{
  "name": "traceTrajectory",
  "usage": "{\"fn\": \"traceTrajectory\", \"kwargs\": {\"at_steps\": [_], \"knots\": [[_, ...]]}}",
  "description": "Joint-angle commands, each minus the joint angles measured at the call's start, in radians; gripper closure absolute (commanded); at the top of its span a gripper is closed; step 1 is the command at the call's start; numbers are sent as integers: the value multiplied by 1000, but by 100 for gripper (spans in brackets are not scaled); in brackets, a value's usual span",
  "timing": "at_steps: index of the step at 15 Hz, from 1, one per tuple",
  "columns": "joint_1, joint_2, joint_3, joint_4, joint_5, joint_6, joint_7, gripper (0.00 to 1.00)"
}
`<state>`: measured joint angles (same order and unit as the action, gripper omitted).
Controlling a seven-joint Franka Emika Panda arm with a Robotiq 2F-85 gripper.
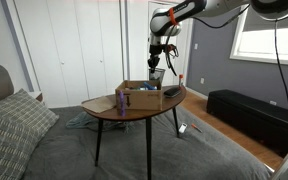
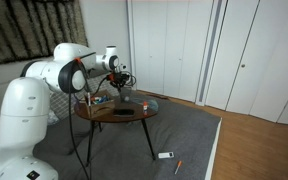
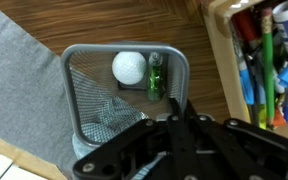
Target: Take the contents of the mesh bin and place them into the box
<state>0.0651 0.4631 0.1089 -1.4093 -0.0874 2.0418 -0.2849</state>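
In the wrist view the grey wire-mesh bin [image 3: 84, 95] hangs in my gripper above the wooden table. Inside it lie a white ball [image 3: 129, 67] and a small green object [image 3: 155, 75]. My gripper [image 3: 180, 104] has its fingers closed on the bin's right rim. The brown cardboard box [image 3: 220, 60] is just right of the bin and holds several coloured pens [image 3: 263, 55]. In an exterior view my gripper [image 1: 157, 60] holds the bin's rim, behind the box [image 1: 140, 96]. My gripper [image 2: 122, 82] also shows in an exterior view.
A small purple cylinder [image 1: 120, 100] stands at the front of the oval wooden table [image 1: 134, 110], next to the box. A small red object [image 1: 181, 79] stands near the table's far edge. Grey carpet lies around the table and a dark bench [image 1: 249, 112] stands under the window.
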Motion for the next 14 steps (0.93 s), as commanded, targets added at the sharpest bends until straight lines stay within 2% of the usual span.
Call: {"fn": "traceTrajectory", "kwargs": {"at_steps": [1,8,10,14], "knots": [[24,-65,9,-6,-7,-5,-19,98],[33,-194,73,-66,56,17,-127,98],[23,-220,101,-78,124,16,-200,98],[1,-255,145,-107,345,-24,-374,98]]}}
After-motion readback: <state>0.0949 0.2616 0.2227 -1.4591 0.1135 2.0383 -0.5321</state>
